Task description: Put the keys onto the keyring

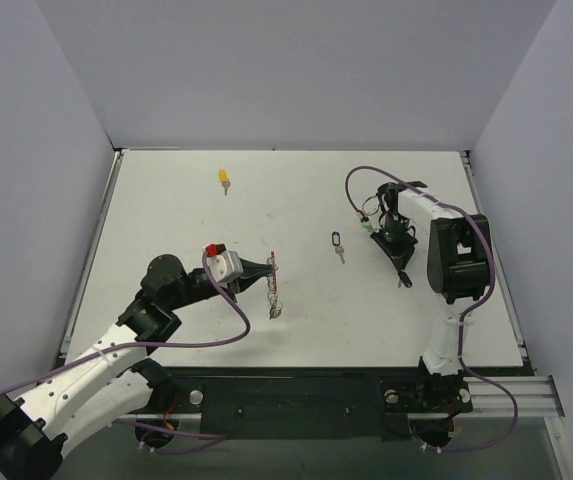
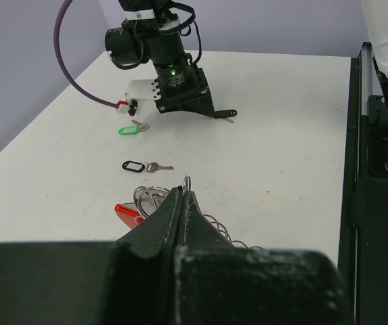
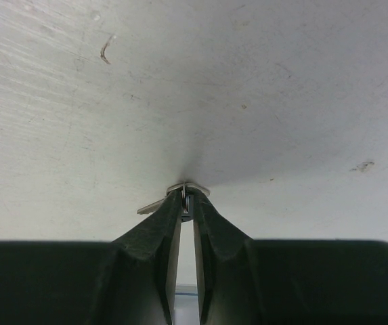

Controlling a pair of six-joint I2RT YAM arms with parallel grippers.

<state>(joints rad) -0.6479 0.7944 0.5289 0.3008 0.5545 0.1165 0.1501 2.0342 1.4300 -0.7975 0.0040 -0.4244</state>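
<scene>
My left gripper (image 1: 268, 268) is shut on the keyring (image 1: 274, 290), a thin red strip with silver wire coils that hangs from the fingertips well above the table. In the left wrist view the gripper (image 2: 183, 193) pinches a silver ring, with a red piece (image 2: 127, 213) and a wire coil (image 2: 229, 233) beneath. My right gripper (image 1: 403, 273) is pressed to the table and part open over a small silver key (image 3: 153, 206), around the ring at its head (image 3: 187, 196). A yellow key (image 1: 224, 179) lies far back left. A green key (image 1: 366, 226) lies beside the right arm.
A black-outlined key tag with a silver key (image 1: 338, 244) lies mid-table between the grippers; it also shows in the left wrist view (image 2: 134, 166). The right arm's purple cable (image 1: 361, 180) loops over the table's back right. Grey walls (image 1: 26, 150) enclose the table.
</scene>
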